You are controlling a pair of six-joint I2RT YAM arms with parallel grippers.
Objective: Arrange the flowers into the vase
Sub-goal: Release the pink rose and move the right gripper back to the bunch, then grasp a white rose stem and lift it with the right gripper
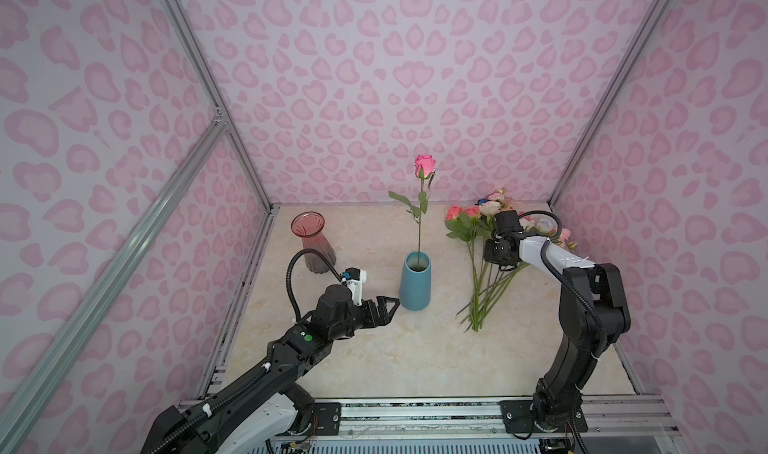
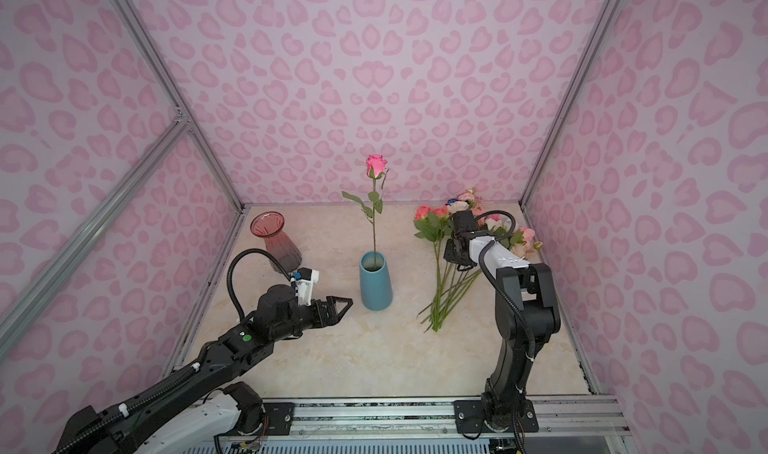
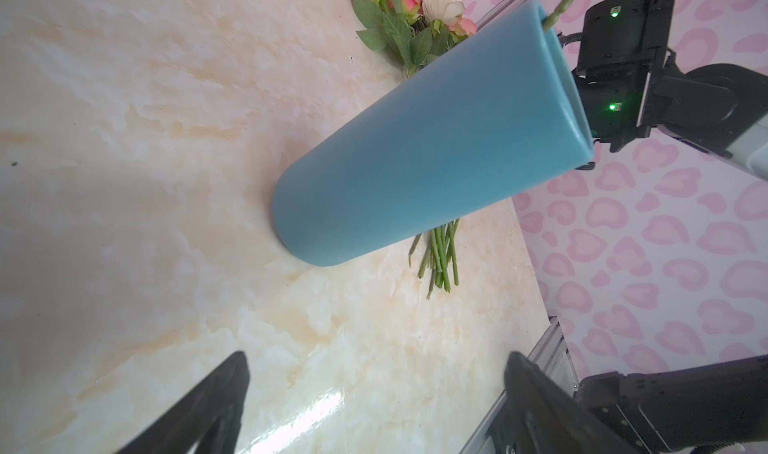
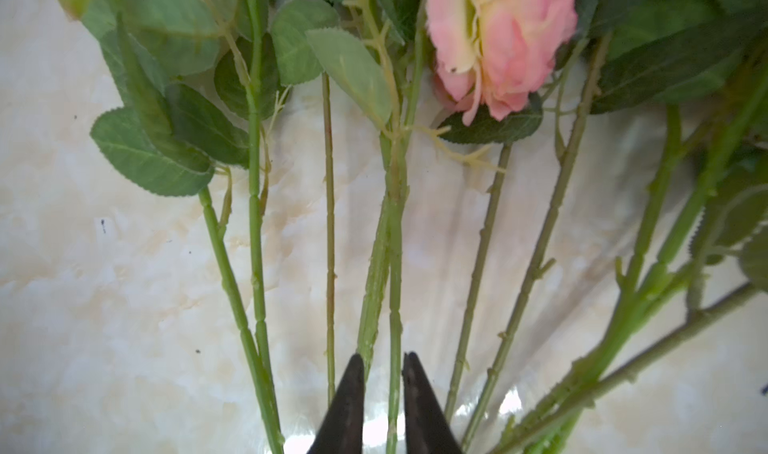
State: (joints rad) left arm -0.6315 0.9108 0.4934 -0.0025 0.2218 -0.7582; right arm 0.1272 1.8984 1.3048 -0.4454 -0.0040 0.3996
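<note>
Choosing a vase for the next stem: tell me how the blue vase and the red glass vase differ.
The blue vase is opaque, the red glass vase see-through. The blue vase tapers upward; the red glass vase flares at its rim. The blue vase holds a pink rose; the red glass vase looks empty. Both stand upright.

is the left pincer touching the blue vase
Apart. The left wrist view shows table surface between the left pincer, jaws wide open, and the blue vase.
</note>
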